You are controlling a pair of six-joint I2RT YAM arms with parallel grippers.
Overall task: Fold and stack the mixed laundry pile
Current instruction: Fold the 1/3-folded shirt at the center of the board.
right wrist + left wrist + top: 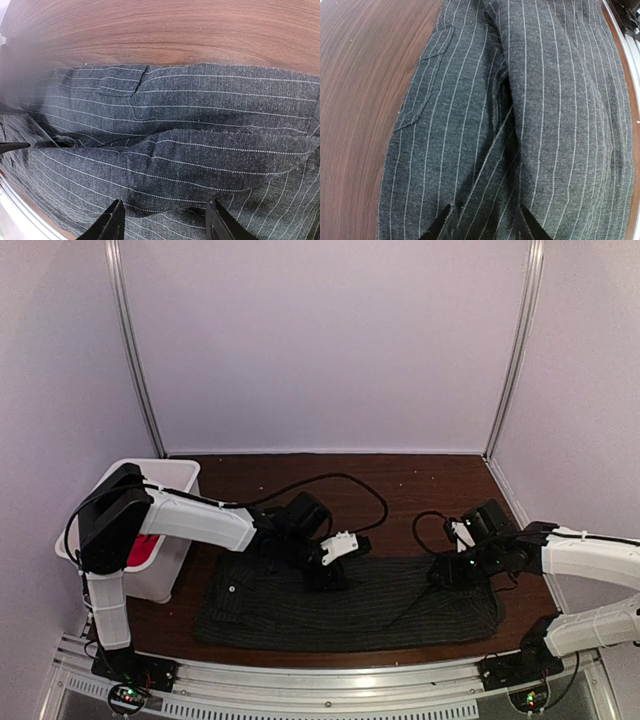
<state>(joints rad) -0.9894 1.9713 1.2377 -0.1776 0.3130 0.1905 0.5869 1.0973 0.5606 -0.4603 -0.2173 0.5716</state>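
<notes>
The dark charcoal pinstriped shirt [350,605] lies spread flat along the table's front. Its chest pocket [427,82] shows in the left wrist view. My left gripper [328,578] rests on the shirt's far edge near the middle. Its jaws [485,226] stand open, with a raised ridge of striped cloth between the tips. My right gripper [443,575] is down on the shirt's far right part. It [166,223] is open too, its fingers either side of a folded-over flap [190,160]. A bit of red cloth [140,552], the T-shirt, shows inside the bin.
A white plastic bin [168,480] stands at the table's left edge, beside the left arm. Black cables [350,480] loop over the brown wooden table [420,485] behind the shirt. A metal rail [330,675] runs along the near edge.
</notes>
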